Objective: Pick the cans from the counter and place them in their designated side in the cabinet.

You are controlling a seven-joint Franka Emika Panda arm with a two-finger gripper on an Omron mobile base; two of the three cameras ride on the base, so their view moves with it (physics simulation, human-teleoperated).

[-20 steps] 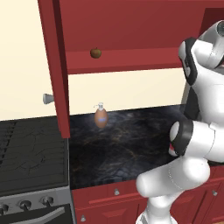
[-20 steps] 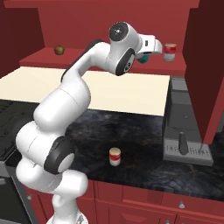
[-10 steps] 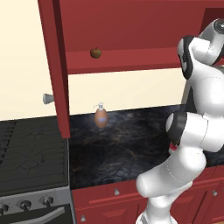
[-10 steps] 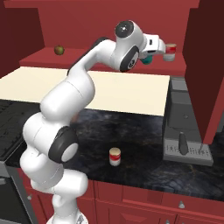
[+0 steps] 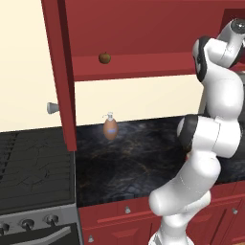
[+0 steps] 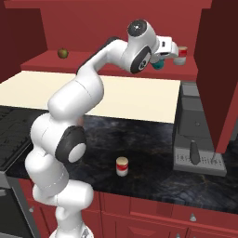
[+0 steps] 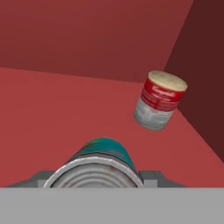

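Note:
My gripper (image 7: 96,176) is shut on a teal-blue can (image 7: 103,153), whose metal rim sits between the fingertips. In the right base view the teal can (image 6: 159,64) hangs just above the right end of the cabinet shelf (image 6: 93,67). A can with a cream top, red band and white base (image 7: 159,100) stands on the shelf a little beyond it, near the cabinet's right wall; it is the can (image 6: 182,52) in the right base view. Another cream-and-red can (image 6: 122,166) stands on the black counter (image 6: 153,179) below.
A small brown apple (image 5: 105,58) lies at the shelf's left end. The open cabinet door (image 5: 60,72) hangs left of the arm. A brown soap bottle (image 5: 110,128) stands at the counter's back, a stove (image 5: 28,167) at the left, and a dark appliance (image 6: 197,135) at the right.
The arm has reached farther right along the shelf, carrying the teal can closer to the red-banded can standing there. The can on the counter has not moved.

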